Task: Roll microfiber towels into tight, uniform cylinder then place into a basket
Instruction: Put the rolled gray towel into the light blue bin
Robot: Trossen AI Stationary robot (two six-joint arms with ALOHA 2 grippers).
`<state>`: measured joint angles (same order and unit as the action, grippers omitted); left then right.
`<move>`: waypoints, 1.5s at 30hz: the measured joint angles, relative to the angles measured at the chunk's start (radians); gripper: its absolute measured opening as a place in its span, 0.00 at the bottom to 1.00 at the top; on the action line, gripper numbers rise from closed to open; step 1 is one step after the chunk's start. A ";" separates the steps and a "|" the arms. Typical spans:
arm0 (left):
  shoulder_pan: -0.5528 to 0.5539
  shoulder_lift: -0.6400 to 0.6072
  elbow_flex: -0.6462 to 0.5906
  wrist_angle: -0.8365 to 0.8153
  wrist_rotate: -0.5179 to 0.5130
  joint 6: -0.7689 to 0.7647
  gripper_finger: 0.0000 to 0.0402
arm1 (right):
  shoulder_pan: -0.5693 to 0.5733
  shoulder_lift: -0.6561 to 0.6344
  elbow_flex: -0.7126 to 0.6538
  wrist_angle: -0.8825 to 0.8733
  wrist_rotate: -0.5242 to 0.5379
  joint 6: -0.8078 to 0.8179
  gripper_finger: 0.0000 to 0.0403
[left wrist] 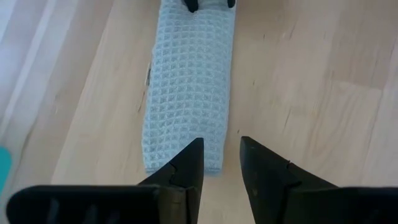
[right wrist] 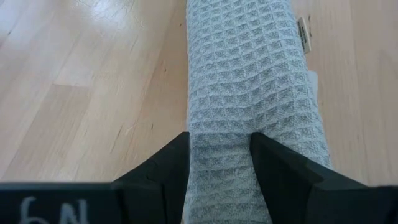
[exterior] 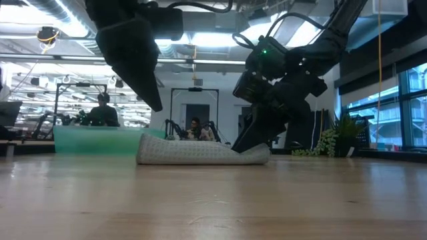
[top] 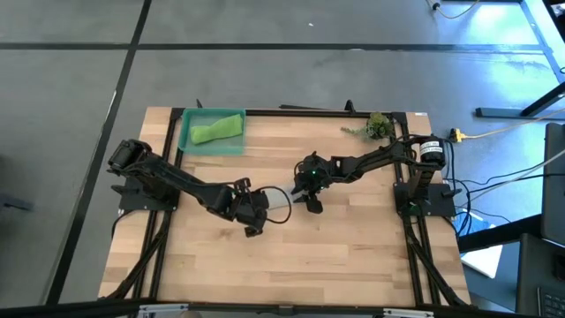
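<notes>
Pale wooden planks make up the bench (top: 353,238), framed by dark rails and standing on a grey floor; its whole near half lies bare. At the far left corner sits the basket (top: 187,144), just inside the bench edge, with the lime green towel (top: 217,130) lying rolled inside it; a small leafy sprig (top: 374,126) rests near the far right corner, well apart from everything else.

The grey towel (right wrist: 249,81) lies folded into a strip near the middle of the bench, flat on the wood, with open planks along both of its long sides; a small label shows at its side in the right wrist view.

The right pincer (right wrist: 219,163) is at one end of the strip, its fingers (right wrist: 163,168) straddling the end of the cloth and pinching it; in the low view that end is pressed down under the dark fingers. The left pincer (left wrist: 221,163) hovers at the opposite end, its fingertips narrowly parted with bare wood showing in the gap, holding nothing, just past the strip's edge and raised above the bench in the low view.

Beyond the bench the low view shows an open workshop with people seated far back.
</notes>
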<state>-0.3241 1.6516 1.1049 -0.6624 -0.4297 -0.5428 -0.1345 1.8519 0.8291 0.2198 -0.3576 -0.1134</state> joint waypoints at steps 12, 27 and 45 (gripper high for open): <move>0.025 0.000 0.000 0.006 0.000 -0.030 0.25 | 0.000 0.000 0.000 0.000 -0.001 0.003 0.43; 0.064 0.045 0.001 0.073 0.002 0.090 0.64 | 0.000 -0.002 0.001 0.001 -0.001 0.003 0.43; 0.160 0.069 0.000 0.124 0.082 0.205 0.99 | 0.000 -0.002 0.001 0.033 0.000 0.003 0.43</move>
<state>-0.1641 1.7206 1.1046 -0.5384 -0.3473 -0.3376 -0.1345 1.8503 0.8303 0.2528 -0.3576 -0.1101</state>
